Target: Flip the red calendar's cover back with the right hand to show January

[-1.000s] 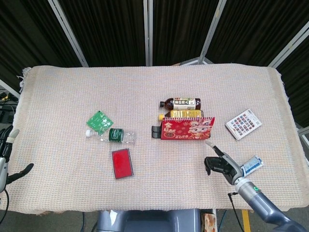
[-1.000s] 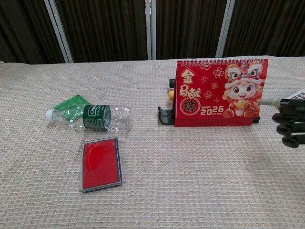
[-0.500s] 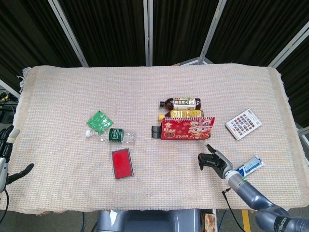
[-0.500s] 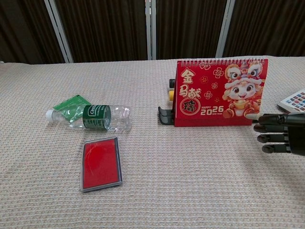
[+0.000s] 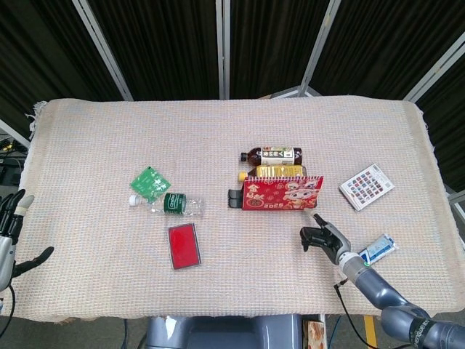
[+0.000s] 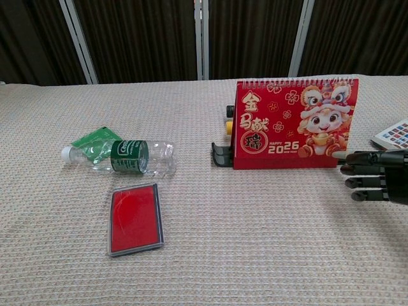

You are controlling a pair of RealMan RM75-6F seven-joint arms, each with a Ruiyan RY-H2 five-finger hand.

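1. Hovering just above the cloth, the right hand (image 6: 373,175) is seen near the calendar's lower right corner, fingers extended toward it and loosely apart; nothing is held, and no contact with the cover can be made out.
2. The red calendar (image 6: 294,123) is stood upright as a tent near the table's middle, its 2026 cover facing the robot and its wire spiral along the top edge.
3. The cover is judged to be thin, light card: stiff enough to swing as one sheet, yet easily creased if pinched hard.
4. Hold is best taken at the cover's free bottom edge or lower right corner, so it can be lifted and turned over the spiral.
5. The stand is light and may be tipped or slid backward toward the bottles (image 5: 274,162) lying behind it.
6. The left hand (image 5: 9,240) is seen at the table's left edge, open and idle.
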